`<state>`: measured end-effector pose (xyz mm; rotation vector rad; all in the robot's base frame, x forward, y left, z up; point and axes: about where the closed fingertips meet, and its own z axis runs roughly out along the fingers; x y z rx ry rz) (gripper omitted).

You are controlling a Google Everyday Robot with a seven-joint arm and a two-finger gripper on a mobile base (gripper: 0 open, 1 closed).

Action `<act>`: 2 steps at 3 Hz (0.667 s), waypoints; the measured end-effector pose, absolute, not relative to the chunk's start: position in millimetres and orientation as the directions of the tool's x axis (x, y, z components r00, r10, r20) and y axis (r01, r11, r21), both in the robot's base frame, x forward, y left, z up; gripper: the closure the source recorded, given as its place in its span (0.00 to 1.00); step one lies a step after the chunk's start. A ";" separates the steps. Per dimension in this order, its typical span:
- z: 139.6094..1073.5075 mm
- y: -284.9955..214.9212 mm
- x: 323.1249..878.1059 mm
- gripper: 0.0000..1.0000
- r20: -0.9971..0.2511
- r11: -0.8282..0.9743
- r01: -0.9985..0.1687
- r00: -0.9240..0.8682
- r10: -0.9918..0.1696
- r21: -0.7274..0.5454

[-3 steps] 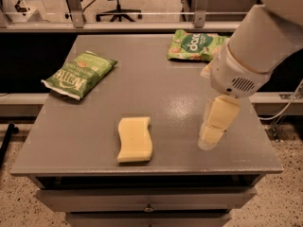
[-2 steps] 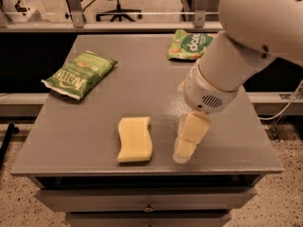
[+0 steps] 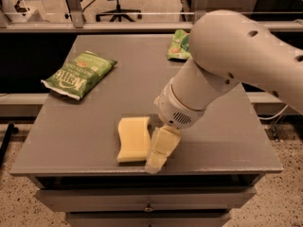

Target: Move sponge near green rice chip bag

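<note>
pincer (image 3: 160,154) beside sponge (image 3: 133,138), right edge | dark green bag (image 3: 79,74): "KETTLE"

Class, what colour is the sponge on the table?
The sponge is pale yellow, clearest in the camera view; the gripper is beside it.

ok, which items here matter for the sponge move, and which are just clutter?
Job: pale yellow wavy-edged foam sponge; light green rice chip bag at the far edge; cream gripper down beside the sponge.
Lying about: darker green Kettle snack bag, left.
</note>
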<state>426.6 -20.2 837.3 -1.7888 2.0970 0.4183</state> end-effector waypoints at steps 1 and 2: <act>835.8 -4.8 430.7 0.18 -0.492 0.183 -0.983 -0.159 -0.856 0.000; 837.5 2.2 432.7 0.42 -0.520 0.212 -0.977 -0.183 -0.835 0.004</act>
